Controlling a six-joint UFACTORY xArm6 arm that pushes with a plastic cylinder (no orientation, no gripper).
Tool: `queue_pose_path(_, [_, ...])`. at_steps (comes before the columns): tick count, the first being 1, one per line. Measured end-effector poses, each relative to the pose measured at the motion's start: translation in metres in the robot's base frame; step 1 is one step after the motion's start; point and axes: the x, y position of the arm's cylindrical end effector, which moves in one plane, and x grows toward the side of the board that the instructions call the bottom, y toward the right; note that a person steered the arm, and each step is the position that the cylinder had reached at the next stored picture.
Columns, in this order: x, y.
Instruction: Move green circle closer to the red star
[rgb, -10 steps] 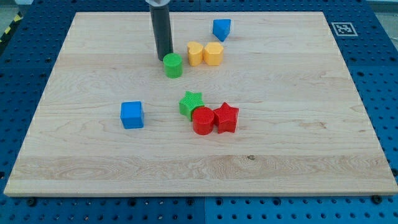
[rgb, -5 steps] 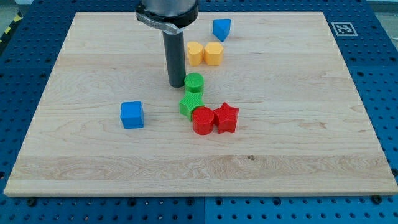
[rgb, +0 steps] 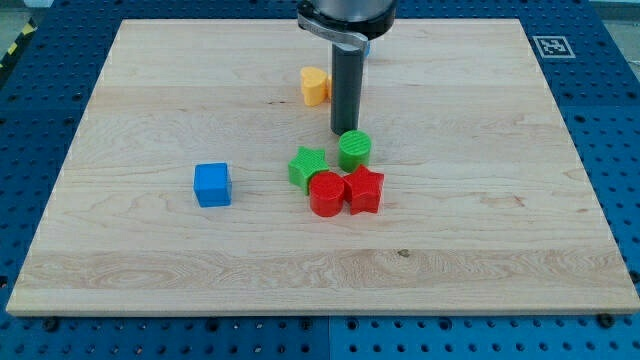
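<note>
Tip: my tip (rgb: 344, 134) is down on the board (rgb: 150, 90), touching or all but touching the top edge of the green circle (rgb: 354, 151), slightly toward the view's left of its centre.
Claw: there is none on this rig, only the dark rod, so nothing opens, closes or holds; it can only shove.
Green circle: it sits just above the red star (rgb: 364, 189), touching it or a hair apart; I cannot tell which. The green star (rgb: 307, 168) is just to its left, with a small gap.
Red star: pressed against the red circle (rgb: 325, 194) on its left side.
Other blocks: a yellow block (rgb: 314, 86) shows at the rod's left, and a blue cube (rgb: 212, 184) lies well apart to the view's left. Anything behind the rod is hidden.
Handling, my guess: a small, light, stiff plastic puck that slides easily on the wood. Its round wall will let it roll off the rod if I push off-centre.
Where to push: on the top side, in line with the circle's centre and the red star.
Risk: a firm push would likely drive the red star along with it, and might nudge the red circle too.
Progress: I judge the task nearly done.
</note>
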Motion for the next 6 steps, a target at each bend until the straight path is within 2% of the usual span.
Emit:
queue_pose_path(4, [0.026, 0.01])
queue_pose_path(5, [0.025, 0.01])
queue_pose_path(6, [-0.003, -0.02])
